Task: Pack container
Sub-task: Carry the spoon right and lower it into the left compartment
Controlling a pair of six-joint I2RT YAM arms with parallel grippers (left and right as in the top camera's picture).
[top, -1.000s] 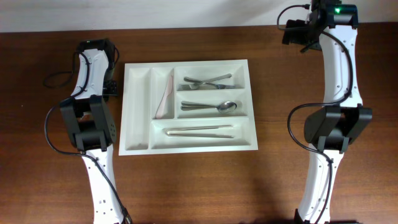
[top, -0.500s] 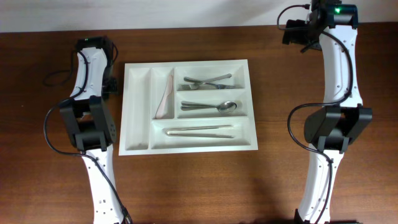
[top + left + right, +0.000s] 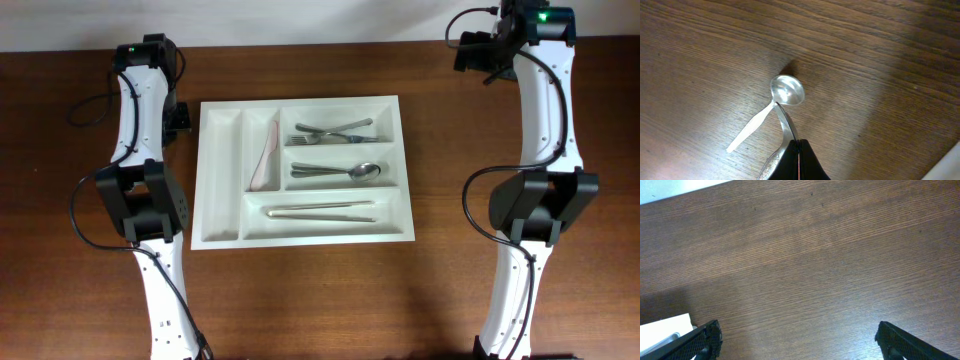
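Observation:
The white five-compartment container lies in the middle of the table; its corners show in the left wrist view and the right wrist view. It holds a pale knife, forks, spoons and long utensils. My left gripper is shut on the handle of a silver spoon, just left of the container's far left corner. The spoon's bowl points away from the jaws, over bare wood. My right gripper is open and empty over bare table, far right at the back.
A pale streak runs on the wood beside the spoon's handle, seemingly a reflection. A black cable loops on the table left of the left arm. The table's far edge runs just behind the right gripper.
The left arm has moved toward the far edge of the table, its wrist now higher in the overhead view. The right arm and the container's contents have not moved.

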